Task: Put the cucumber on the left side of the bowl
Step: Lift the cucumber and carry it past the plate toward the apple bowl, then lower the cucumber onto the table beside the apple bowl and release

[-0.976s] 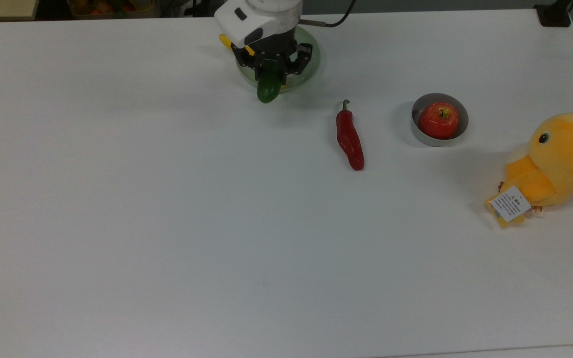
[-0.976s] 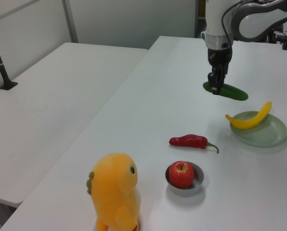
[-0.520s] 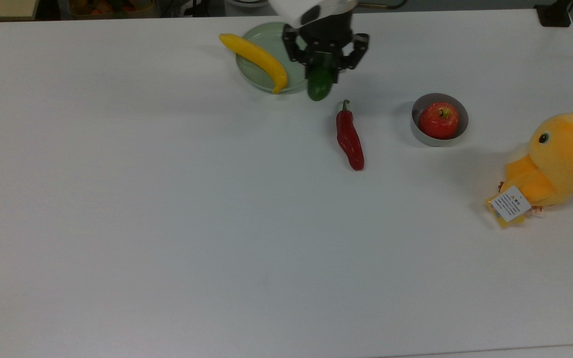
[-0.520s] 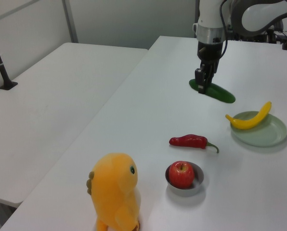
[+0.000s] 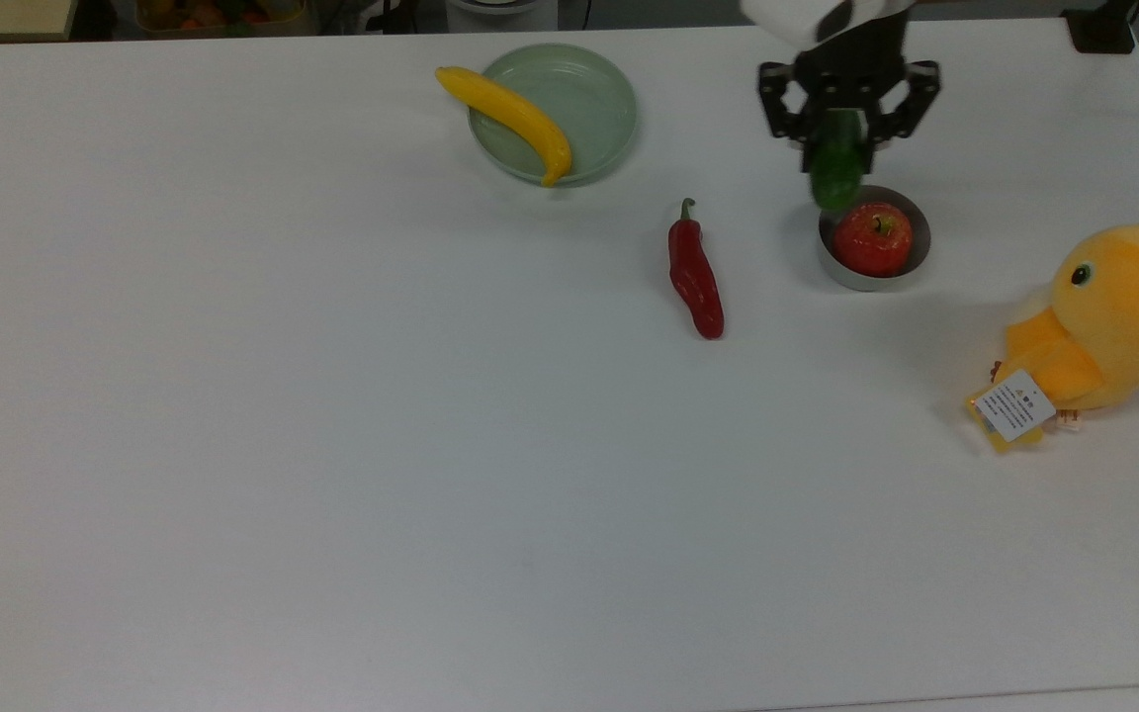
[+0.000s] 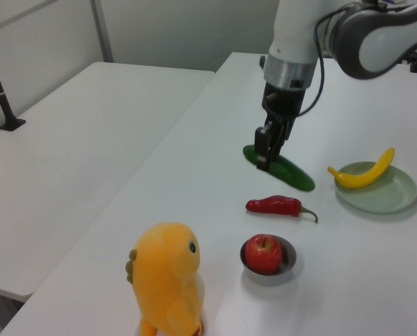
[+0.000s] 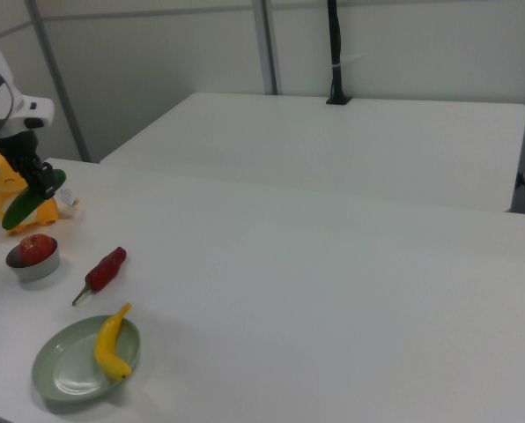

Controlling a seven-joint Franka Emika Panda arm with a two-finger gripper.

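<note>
the white table [image 5: 332, 445] carries everything. the franka arm [image 6: 299, 42] reaches down over it, white with a dark wrist. the yellow plush chick [image 5: 1113, 316] sits at the top view's right edge, a paper tag at its foot. the pale green dish [image 5: 589, 99] lies near the top view's upper middle, with the yellow banana [image 5: 510, 119] resting across its rim. the gripper [image 5: 836, 133] is clamped on the cucumber [image 5: 834, 173], which hangs lifted off the table, tilted, its lower end over the upper-left rim of the bowl in the top view. the red chili [image 5: 695, 277] lies between dish and bowl, well apart from both. the grey bowl [image 5: 841, 272] stands just beside the chick's side of the chili. the red apple [image 5: 873, 240] sits inside it.
</note>
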